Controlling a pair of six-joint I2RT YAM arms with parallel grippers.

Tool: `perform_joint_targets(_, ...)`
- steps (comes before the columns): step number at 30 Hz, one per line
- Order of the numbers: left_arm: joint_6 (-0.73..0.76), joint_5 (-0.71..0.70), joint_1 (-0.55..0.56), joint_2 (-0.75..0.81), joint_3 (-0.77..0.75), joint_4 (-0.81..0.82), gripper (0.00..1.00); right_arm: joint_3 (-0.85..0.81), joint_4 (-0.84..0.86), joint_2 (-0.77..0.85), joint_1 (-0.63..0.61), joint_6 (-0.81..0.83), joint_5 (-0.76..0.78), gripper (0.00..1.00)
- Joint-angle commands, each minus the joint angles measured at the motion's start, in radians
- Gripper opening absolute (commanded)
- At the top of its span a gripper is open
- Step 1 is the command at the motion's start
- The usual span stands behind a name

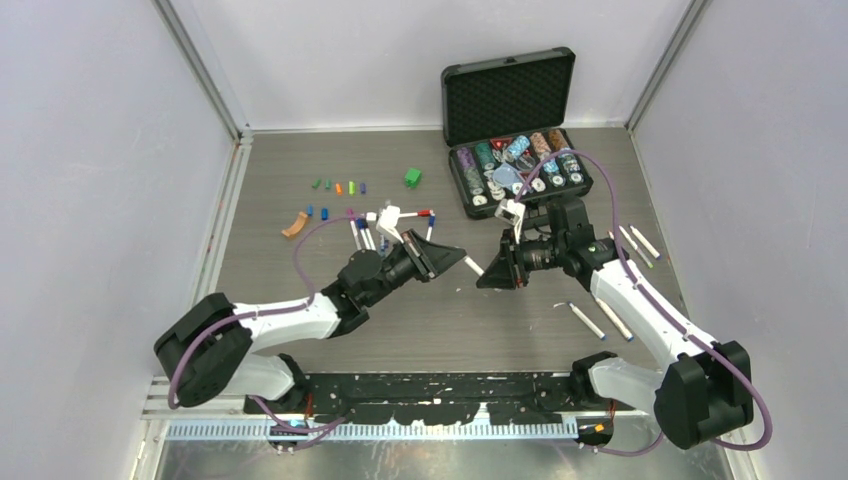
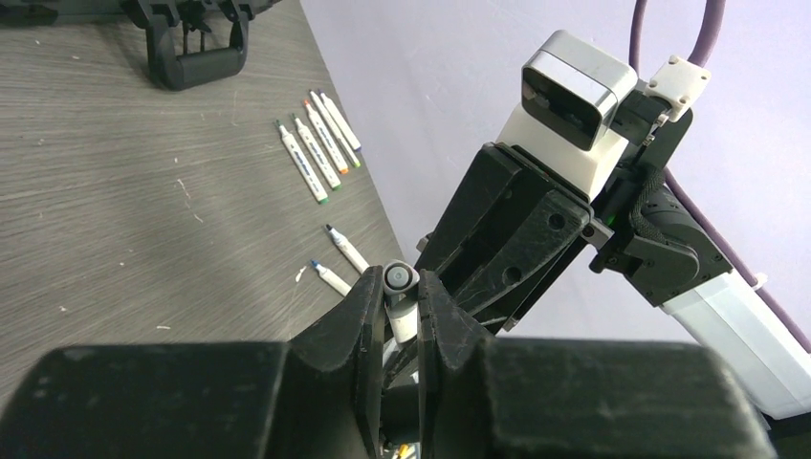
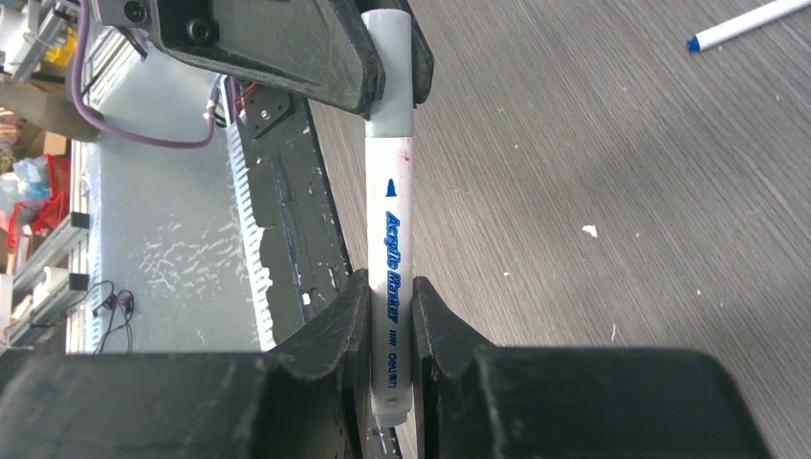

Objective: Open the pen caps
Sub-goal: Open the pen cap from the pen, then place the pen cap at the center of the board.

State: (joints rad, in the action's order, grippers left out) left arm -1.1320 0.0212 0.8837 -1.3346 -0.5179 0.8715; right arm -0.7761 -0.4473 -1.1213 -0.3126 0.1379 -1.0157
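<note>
Lilac walls (image 1: 100,150) are enclosing a grey table (image 1: 330,160); left gripper (image 2: 400,292) is clenching the cap (image 3: 389,76) of a white pen (image 3: 390,239); right gripper (image 3: 390,308), its barrel.

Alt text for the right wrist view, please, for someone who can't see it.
A white acrylic marker pen is held at both ends: the right gripper clamps its printed barrel at the bottom, the left gripper its grey end at the top. Beneath is a grey wood-grain table with one loose blue-tipped pen at upper right.
</note>
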Motion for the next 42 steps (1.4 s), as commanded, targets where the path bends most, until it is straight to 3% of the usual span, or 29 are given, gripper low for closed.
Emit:
perform_joint_targets(1, 0.058, -0.127, -0.005, 0.095, 0.006, 0.031, 0.00, -0.002, -0.013, 0.003, -0.009, 0.032, -0.001, 0.00)
perform_joint_targets(8, 0.059, -0.216, -0.062, 0.218, 0.048, -0.032, 0.00, -0.005, -0.040, 0.008, -0.011, 0.068, -0.006, 0.00)
perform_joint_targets(22, -0.096, -0.188, -0.231, 0.323, 0.130, 0.008, 0.00, -0.011, -0.084, 0.000, -0.028, 0.125, 0.002, 0.00)
perform_joint_targets(27, -0.088, -0.155, -0.284, 0.372, 0.124, -0.069, 0.00, -0.014, -0.088, 0.005, -0.031, 0.135, 0.012, 0.00)
perform_joint_targets(29, -0.064, -0.106, -0.324, 0.400, 0.103, -0.193, 0.00, -0.022, -0.102, 0.016, -0.031, 0.153, 0.039, 0.00)
perform_joint_targets(35, 0.193, 0.160, -0.539, 0.403, -0.124, -0.842, 0.00, -0.075, -0.246, 0.051, -0.001, 0.313, 0.094, 0.00)
perform_joint_targets(42, 0.617, 0.223, -0.667, 0.134, -0.501, -1.458, 0.00, -0.109, -0.328, 0.084, 0.015, 0.385, 0.180, 0.00)
